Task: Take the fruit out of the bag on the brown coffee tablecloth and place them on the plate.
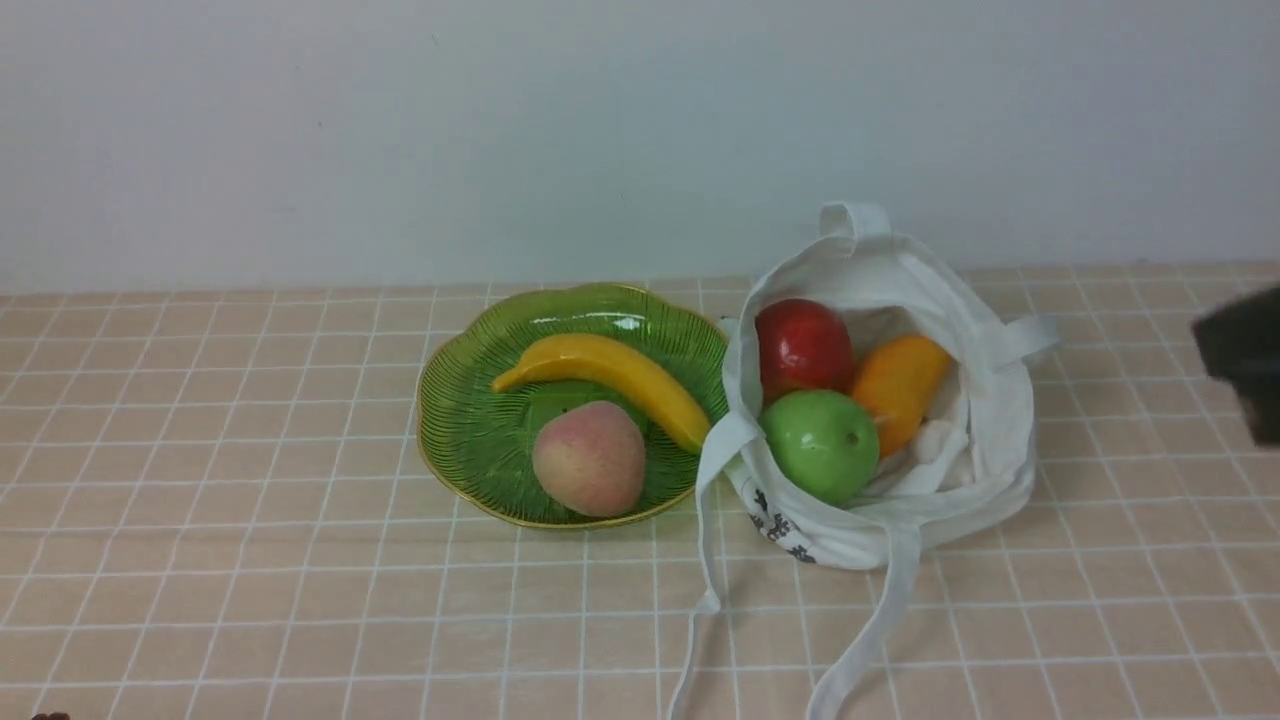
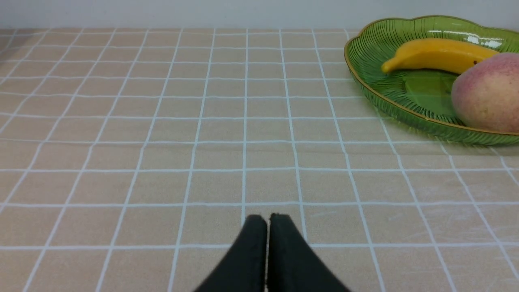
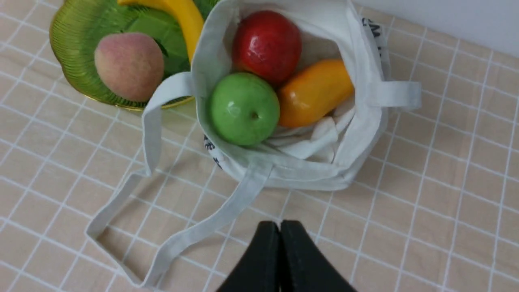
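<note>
The white bag (image 1: 985, 420) lies open on the tan grid tablecloth (image 1: 250, 560). It holds a red apple (image 1: 802, 345), a green apple (image 1: 822, 443) and an orange mango-like fruit (image 1: 898, 388). The green plate (image 1: 455, 420) to its left holds a peach (image 1: 588, 458) and a yellow banana (image 1: 610, 372). My right gripper (image 3: 279, 224) is shut and empty, above the cloth near the bag (image 3: 365, 134); it shows as a dark blur (image 1: 1245, 350) at the front view's right edge. My left gripper (image 2: 267, 217) is shut and empty, low over the cloth, apart from the plate (image 2: 365, 81).
The bag's long straps (image 1: 705, 560) trail over the cloth toward the front edge. A plain white wall (image 1: 400, 130) stands behind the table.
</note>
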You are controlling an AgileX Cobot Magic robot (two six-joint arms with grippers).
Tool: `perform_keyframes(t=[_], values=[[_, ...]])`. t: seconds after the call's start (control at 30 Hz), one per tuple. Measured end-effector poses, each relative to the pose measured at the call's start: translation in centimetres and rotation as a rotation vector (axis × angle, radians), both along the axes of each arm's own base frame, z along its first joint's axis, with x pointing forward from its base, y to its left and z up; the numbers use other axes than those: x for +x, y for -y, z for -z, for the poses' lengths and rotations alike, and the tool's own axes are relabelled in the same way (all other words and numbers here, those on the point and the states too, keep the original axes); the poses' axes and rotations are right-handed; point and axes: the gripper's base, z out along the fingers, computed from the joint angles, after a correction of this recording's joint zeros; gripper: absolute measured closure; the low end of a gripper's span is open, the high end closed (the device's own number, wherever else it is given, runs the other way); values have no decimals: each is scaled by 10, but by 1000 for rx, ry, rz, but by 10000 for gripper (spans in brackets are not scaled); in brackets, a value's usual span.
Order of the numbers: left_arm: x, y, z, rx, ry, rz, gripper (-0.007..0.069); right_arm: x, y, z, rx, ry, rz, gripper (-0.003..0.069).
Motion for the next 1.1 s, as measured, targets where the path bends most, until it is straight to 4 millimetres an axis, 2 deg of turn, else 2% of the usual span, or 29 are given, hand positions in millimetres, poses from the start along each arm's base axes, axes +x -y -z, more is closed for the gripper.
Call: perform_keyframes(t=[0.07,0.1,0.13,0.2,0.37,0.53,1.1], values=[[0,0,0,0,0,0,632,-28,15,22,73,123,-16,671],[0,0,0,0,0,0,632,-41,21,41,133,232,-35,671],[0,0,0,0,0,0,632,-41,21,47,123,217,-35,672],[0,0,0,0,0,0,632,-54,27,71,180,352,-65,673],[0,0,0,0,0,0,632,-76,35,104,284,589,-118,673],[0,0,0,0,0,0,632,-82,38,107,311,644,-125,673],[0,0,0,0,0,0,632,-82,38,106,314,652,-127,673]])
